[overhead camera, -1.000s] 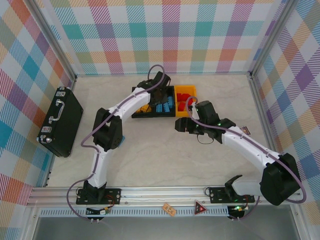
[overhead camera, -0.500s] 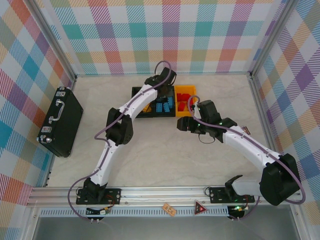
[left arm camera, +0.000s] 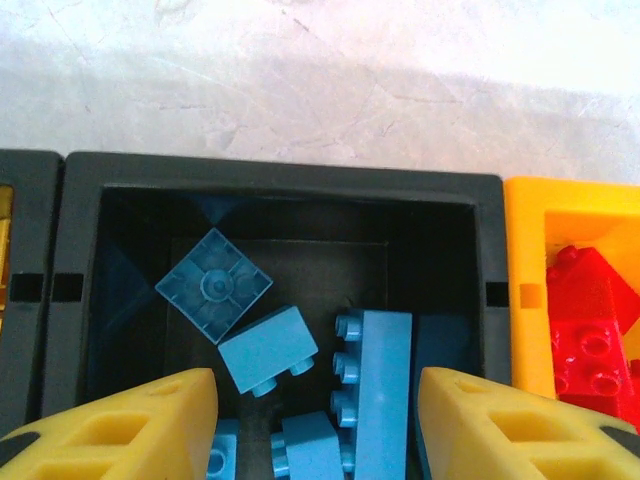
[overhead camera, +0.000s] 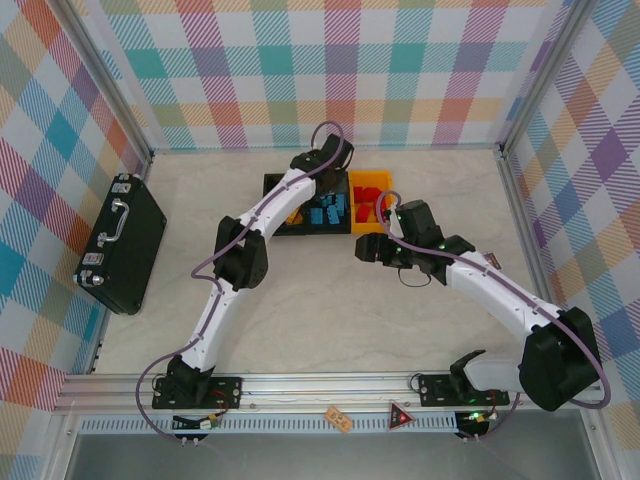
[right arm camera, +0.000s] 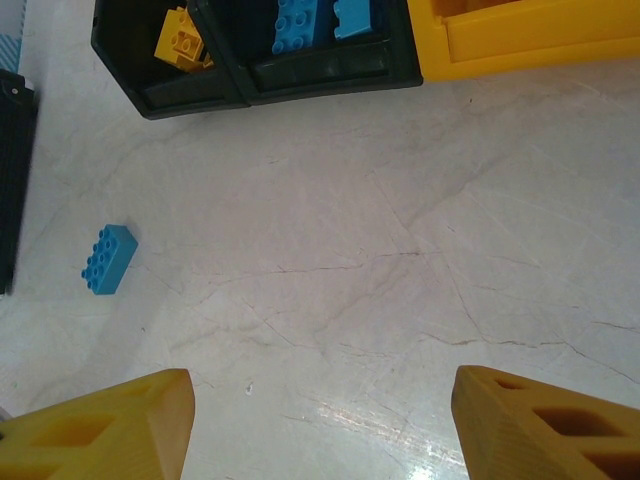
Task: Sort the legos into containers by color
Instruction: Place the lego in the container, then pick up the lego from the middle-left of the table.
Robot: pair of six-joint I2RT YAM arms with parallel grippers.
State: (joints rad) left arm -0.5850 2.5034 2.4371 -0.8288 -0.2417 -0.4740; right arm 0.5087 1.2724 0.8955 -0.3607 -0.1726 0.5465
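The containers stand in a row at the back: a black bin (overhead camera: 288,216) with yellow legos, a middle black bin (left arm camera: 280,185) and a yellow-orange bin (overhead camera: 370,182) with red legos (left arm camera: 592,330). Several blue legos (left arm camera: 385,385) lie loose in the middle bin. My left gripper (left arm camera: 318,400) hangs right over them, open, yellow fingers (left arm camera: 150,425) apart and holding nothing. It reaches over the bins (overhead camera: 322,185) from the near side. My right gripper (right arm camera: 320,405) is open above bare table, just in front of the yellow-orange bin (overhead camera: 362,248). One blue lego (right arm camera: 108,258) lies alone on the table.
A black briefcase (overhead camera: 122,243) with a handle lies at the table's left edge. Checked walls close the back and both sides. The left arm's elbow (overhead camera: 242,266) hangs over the middle of the table.
The left arm has stretched farther back and right over the middle bin, and its jaws have widened. The right arm has hardly moved.
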